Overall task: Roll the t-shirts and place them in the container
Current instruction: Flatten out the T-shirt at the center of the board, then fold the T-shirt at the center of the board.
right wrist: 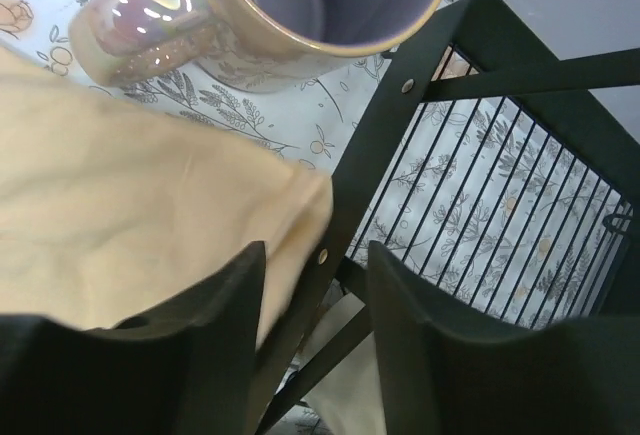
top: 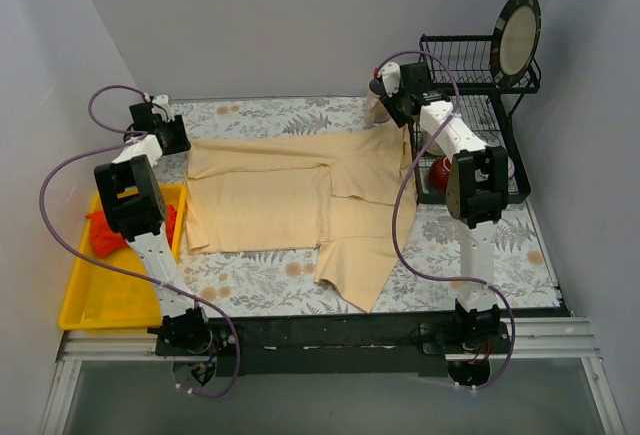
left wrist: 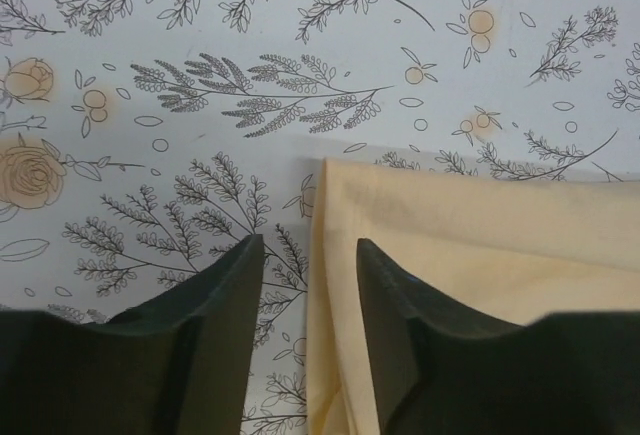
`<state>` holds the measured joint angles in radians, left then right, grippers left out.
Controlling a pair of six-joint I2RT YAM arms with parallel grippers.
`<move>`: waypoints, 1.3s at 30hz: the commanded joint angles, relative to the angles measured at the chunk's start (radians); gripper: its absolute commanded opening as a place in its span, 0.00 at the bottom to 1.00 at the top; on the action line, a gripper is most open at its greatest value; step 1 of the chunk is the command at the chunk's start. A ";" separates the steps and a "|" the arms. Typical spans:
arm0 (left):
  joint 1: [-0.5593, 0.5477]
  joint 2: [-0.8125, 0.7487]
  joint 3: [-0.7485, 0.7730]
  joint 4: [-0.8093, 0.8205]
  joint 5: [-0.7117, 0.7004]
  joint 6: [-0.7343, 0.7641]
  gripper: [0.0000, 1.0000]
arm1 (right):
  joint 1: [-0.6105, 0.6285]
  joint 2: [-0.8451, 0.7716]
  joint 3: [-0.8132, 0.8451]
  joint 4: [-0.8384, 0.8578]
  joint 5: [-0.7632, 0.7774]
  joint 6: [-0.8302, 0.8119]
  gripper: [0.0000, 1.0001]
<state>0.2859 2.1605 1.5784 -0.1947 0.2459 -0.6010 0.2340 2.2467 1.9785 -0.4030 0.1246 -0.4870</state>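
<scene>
A pale beige-tan t-shirt (top: 300,200) lies spread and partly folded on the floral table. My left gripper (top: 172,125) is open at the shirt's far left corner; in the left wrist view its fingers straddle the shirt's corner edge (left wrist: 335,255), gripper (left wrist: 310,255) above the cloth. My right gripper (top: 385,105) is open at the shirt's far right corner beside the rack. In the right wrist view the gripper (right wrist: 315,265) hangs over the cloth corner (right wrist: 150,215) and the rack's frame bar (right wrist: 390,145).
A black wire dish rack (top: 480,105) stands at the right with a plate (top: 518,30) upright in it. A pearly mug (right wrist: 270,5) stands near the shirt's far right corner. A yellow tray (top: 100,295) with a red cloth (top: 105,230) sits at the left.
</scene>
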 commanded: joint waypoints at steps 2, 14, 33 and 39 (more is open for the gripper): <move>0.001 -0.180 0.062 -0.009 -0.002 -0.016 0.47 | -0.025 -0.088 0.099 -0.034 0.061 -0.010 0.62; -0.100 -0.459 -0.224 -0.247 0.217 -0.046 0.57 | -0.015 -0.449 -0.372 -0.267 -0.344 -0.070 0.68; -0.152 -0.287 -0.125 -0.613 0.188 0.199 0.35 | 0.067 -0.502 -0.638 -0.272 -0.445 -0.274 0.68; -0.154 -0.372 -0.248 -0.640 0.203 0.236 0.35 | 0.065 -0.591 -0.771 -0.332 -0.464 -0.351 0.65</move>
<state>0.1307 1.9049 1.3834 -0.7731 0.4210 -0.4129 0.3023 1.7523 1.2675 -0.6796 -0.2996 -0.7624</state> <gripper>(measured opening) 0.351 0.661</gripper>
